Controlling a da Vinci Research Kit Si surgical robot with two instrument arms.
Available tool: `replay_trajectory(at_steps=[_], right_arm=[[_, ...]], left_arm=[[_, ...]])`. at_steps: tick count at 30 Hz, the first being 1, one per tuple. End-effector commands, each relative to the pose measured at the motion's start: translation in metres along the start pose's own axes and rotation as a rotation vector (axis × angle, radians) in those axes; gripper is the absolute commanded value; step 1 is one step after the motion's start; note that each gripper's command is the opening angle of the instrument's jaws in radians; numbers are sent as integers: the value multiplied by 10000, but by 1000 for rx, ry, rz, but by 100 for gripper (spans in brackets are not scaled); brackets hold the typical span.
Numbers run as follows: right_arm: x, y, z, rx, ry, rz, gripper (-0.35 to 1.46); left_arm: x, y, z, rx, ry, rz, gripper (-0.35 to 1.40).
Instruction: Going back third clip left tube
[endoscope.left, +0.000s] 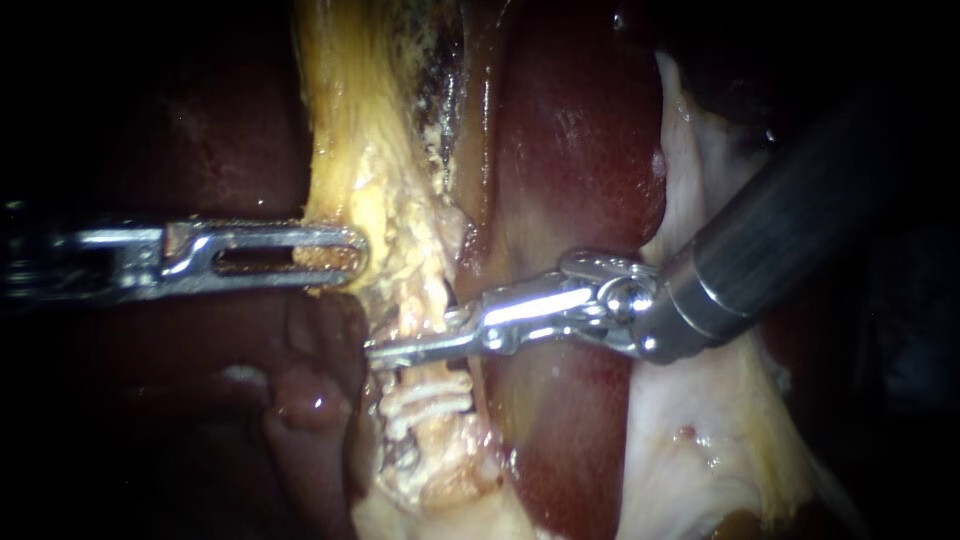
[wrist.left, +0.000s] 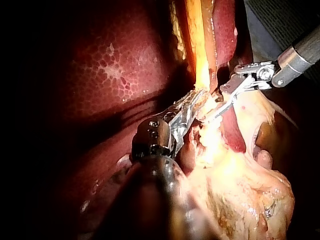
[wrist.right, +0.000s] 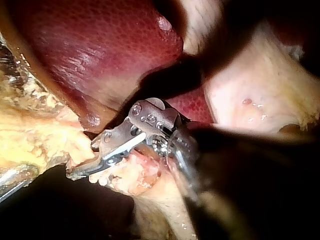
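A yellowish crusted tube (endoscope.left: 420, 280) runs down the middle of the endoscope view, with white ridged clips (endoscope.left: 430, 402) across its lower part. My left instrument (endoscope.left: 345, 258) comes in level from the left, its slotted jaws shut on the yellow tissue strand (endoscope.left: 350, 180) above the clips. From the upper right, my right instrument (endoscope.left: 415, 337) reaches the tube just above the clips; its jaws stand slightly apart against the tube. The right wrist view shows that gap at my right instrument (wrist.right: 85, 159), with crumbly tissue beside it. In the left wrist view my left instrument (wrist.left: 197, 97) holds the strand.
Dark red liver (endoscope.left: 580, 150) lies behind and right of the tube. Pale whitish tissue (endoscope.left: 700, 430) spreads under the right shaft. Small pink lobes (endoscope.left: 310, 400) sit left of the clips. The far left and far right are dark.
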Motion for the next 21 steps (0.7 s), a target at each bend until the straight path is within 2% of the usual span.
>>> replay_trajectory(at_steps=[1,6,7,9,12,16,21], right_arm=[[0,0,0,0,0,-1,-35],[0,-1,0,1,1,28,-33],[0,-1,0,1,1,29,-4],[0,-1,2,0,1,28,30],[-2,1,3,-11,4,-68,53],[-9,2,0,-74,39,-187,60],[-16,-1,-10,-77,28,-281,60]], left_arm=[[0,0,0,-1,0,0,-35],[0,0,-1,-1,0,0,-35],[0,-1,-1,-1,0,0,-35],[1,-1,-1,-1,0,0,-35],[1,-1,-2,-1,0,0,-35],[2,-1,-3,-1,0,0,-35],[2,-1,-3,-1,0,0,-35]])
